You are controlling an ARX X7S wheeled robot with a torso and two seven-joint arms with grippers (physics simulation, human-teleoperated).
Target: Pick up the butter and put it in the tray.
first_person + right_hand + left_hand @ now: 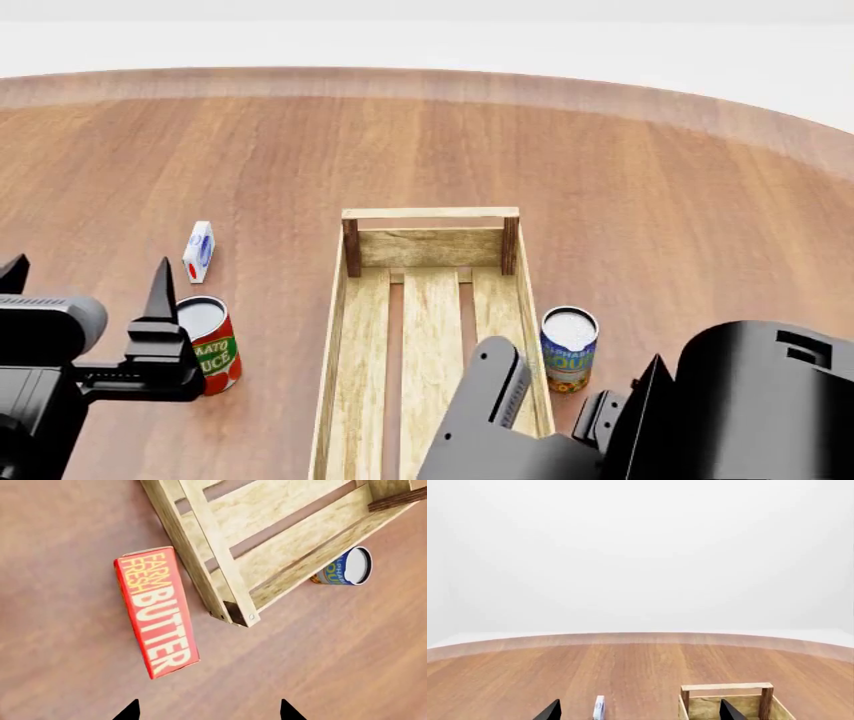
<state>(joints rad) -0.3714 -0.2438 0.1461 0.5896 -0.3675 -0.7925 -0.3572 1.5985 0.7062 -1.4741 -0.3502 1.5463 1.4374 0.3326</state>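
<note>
The butter (157, 612), a red carton with yellow lettering, lies flat on the wooden table in the right wrist view, close beside a corner of the light-wood tray (233, 595) but apart from it. My right gripper (208, 711) is open and empty, above the table, with the butter just beyond its fingertips and toward one side. In the head view my right arm (534, 430) hides the butter, and the tray (358, 330) lies lengthwise at the centre. My left gripper (640, 712) is open and empty and also shows in the head view (87, 285), left of the tray.
A red tomato-sauce can (207, 345) stands left of the tray beside my left gripper. A small white-and-blue carton (198, 250) lies farther back. A blue can (570, 348) stands at the tray's right side and also shows in the right wrist view (343, 567). The table's curved edge (427, 75) is far off.
</note>
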